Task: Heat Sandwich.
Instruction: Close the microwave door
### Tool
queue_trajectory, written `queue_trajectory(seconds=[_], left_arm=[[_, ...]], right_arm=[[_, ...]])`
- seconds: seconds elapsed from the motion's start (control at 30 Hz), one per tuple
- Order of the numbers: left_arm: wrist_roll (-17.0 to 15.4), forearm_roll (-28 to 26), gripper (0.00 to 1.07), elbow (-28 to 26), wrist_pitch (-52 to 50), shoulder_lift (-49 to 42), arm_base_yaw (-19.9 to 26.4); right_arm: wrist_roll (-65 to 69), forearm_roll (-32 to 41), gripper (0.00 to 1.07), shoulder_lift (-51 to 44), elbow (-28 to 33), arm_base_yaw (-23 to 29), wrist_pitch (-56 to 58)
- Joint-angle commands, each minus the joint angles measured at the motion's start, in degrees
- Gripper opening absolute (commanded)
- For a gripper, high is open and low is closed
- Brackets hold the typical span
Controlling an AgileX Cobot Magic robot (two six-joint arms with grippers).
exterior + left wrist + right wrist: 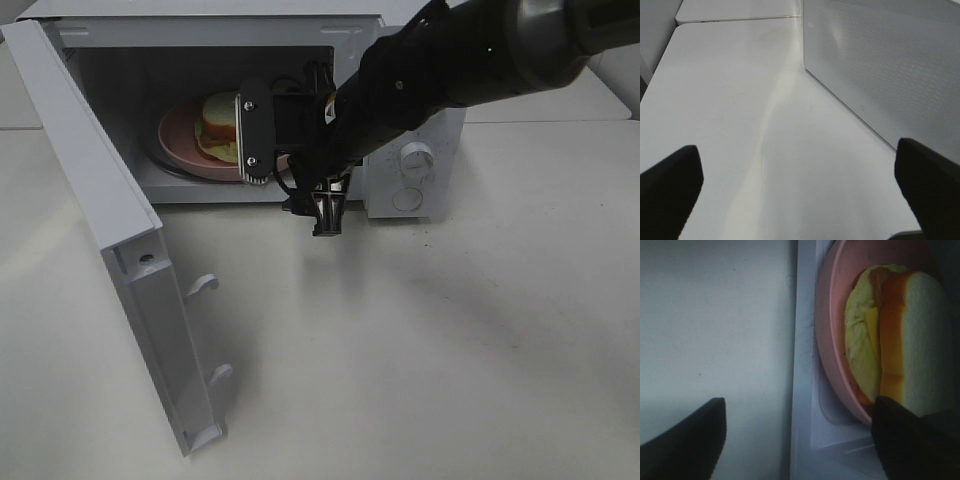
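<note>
The door point(130, 270) is hanging wide open closest to me, sticking out over the table point(450, 350). Behind it the microwave point(440, 190) is sitting with the sandwich point(215, 125) lying on a pink plate point(172, 140) inside the cavity. The right gripper point(797, 415) is reaching across to the opening, jaws spread wide and gripping nothing. Going by its wrist cam, one finger point(910, 440) is sitting right at the end of the sandwich by the plate's rim. I can't tell if it's actually touching. The other one is hanging outside over the table, so the sandwich isn't sitting between them, it's off past that inner finger. The left gripper point(800, 175) is hovering on the outer side of the door, also spread wide, nothing in it.
</note>
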Motion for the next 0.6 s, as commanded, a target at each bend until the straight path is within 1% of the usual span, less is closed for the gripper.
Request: queue_trajectory(seconds=[0.03,0.1,0.13,0.27,0.3,0.4,0.43,0.53,0.57,0.6], left_arm=[[0.0,-0.46,1.01,0.17,-0.74,-1.32,-0.34],[0.0,-0.46,1.01,0.17,-0.74,-1.32,-0.34],[0.0,-0.46,1.01,0.17,-0.74,-1.32,-0.34],[0.0,-0.46,1.01,0.17,-0.74,-1.32,-0.34],[0.0,-0.46,1.01,0.17,-0.74,-1.32,-0.34],[0.0,-0.46,1.01,0.17,-0.74,-1.32,-0.34],[0.0,-0.46,1.01,0.17,-0.74,-1.32,-0.34],[0.0,-0.46,1.01,0.17,-0.74,-1.32,-0.34],[0.0,-0.46,1.01,0.17,-0.74,-1.32,-0.34],[0.0,-0.46,1.01,0.17,-0.74,-1.32,-0.34]], right_arm=[[0.34,-0.34,0.76,-3.5,3.67,-0.11,-0.74],[0.34,-0.29,0.76,-5.16,5.56,-0.11,-1.03],[0.34,-0.29,0.76,-5.16,5.56,-0.11,-1.03],[0.86,-0.23,0.76,-10.49,10.6,-0.06,-0.97],[0.86,-0.23,0.76,-10.49,10.6,-0.06,-0.97],[1.95,-0.11,0.76,-14.61,13.87,-0.06,-0.92],[1.95,-0.11,0.76,-14.61,13.87,-0.06,-0.92],[3.72,-0.11,0.76,-17.59,16.27,-0.06,-0.8],[4.98,-0.11,0.76,-19.54,18.11,-0.06,-0.52],[4.98,-0.11,0.76,-19.54,18.11,-0.06,-0.52]])
